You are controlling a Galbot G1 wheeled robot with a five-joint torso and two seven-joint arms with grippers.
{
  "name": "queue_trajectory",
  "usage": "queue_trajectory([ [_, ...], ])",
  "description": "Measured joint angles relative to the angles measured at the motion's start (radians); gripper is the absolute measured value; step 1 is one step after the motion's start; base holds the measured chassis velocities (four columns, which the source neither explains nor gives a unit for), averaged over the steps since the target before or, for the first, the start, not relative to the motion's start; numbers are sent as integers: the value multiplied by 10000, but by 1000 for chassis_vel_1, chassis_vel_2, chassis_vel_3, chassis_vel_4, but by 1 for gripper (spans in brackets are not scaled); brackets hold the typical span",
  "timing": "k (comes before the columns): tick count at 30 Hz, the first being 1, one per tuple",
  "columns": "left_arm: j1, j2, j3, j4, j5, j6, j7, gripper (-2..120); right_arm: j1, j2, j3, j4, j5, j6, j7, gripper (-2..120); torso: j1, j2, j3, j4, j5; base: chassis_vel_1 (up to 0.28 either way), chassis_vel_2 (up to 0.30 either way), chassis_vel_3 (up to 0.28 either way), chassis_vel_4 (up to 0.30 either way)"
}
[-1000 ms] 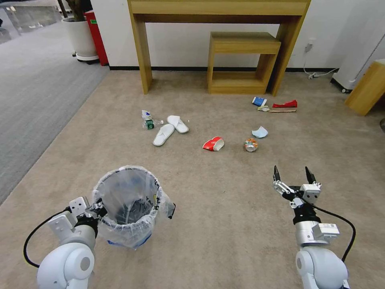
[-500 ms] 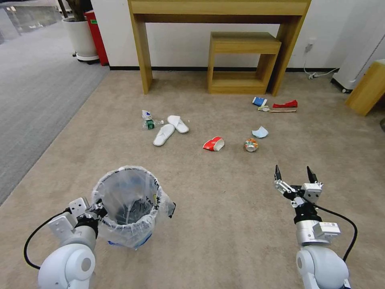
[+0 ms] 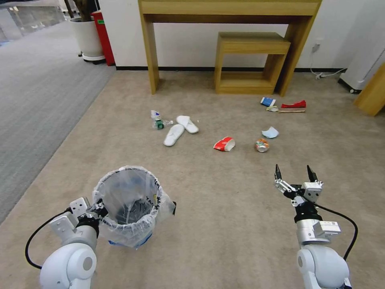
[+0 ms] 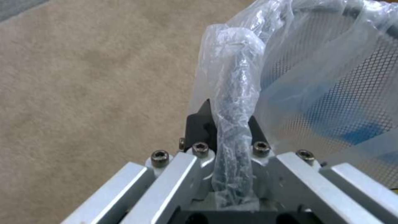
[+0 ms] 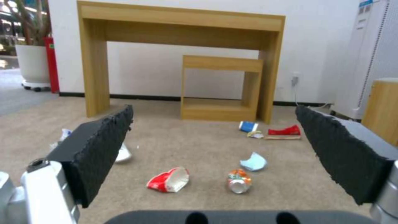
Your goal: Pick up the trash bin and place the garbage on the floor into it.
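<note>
The left gripper (image 3: 97,208) is closed on the rim of the bin (image 3: 127,205), at the bin's left side. In the left wrist view its fingers (image 4: 199,124) pinch a fold of the clear bag (image 4: 232,102) together with the black rim, and the mesh wall of the bin is seen through the plastic. The bin is upright in front of the robot, on its left side, over the beige carpet (image 3: 224,216); I cannot tell if its bottom touches the floor.

The right gripper (image 3: 293,175) is held forward, low on the robot's right, with its jaws wide apart and nothing between them. In the right wrist view the two black pads (image 5: 99,146) frame the litter that lies ahead.

The garbage is spread on the carpet between the robot and the wall. The can (image 3: 262,145) lies on its side nearest to the right gripper, and the packet (image 3: 224,143) is to its left. The mask (image 3: 270,132) is just behind the can. Further left, the two slippers (image 3: 180,129) lie touching each other, and the bottle (image 3: 158,120) is just beside them. Farther back, near the right leg of the desk (image 3: 228,16), are the cup (image 3: 268,101), the wrapper (image 3: 294,105) and the stick (image 3: 292,110), close together. A low stool (image 3: 252,60) stands under the desk. A plant pot (image 3: 87,38) and a red box (image 3: 103,36) stand at the far left, by the wall.
</note>
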Motion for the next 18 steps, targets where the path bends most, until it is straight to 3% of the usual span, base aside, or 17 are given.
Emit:
queue_trajectory([
  [18, -12, -10, 0, 95, 41, -94, 23, 2, -38, 66, 35, -44, -39, 163, -179, 100, 0, 0, 0, -1, -2, 128, 137, -128, -136],
])
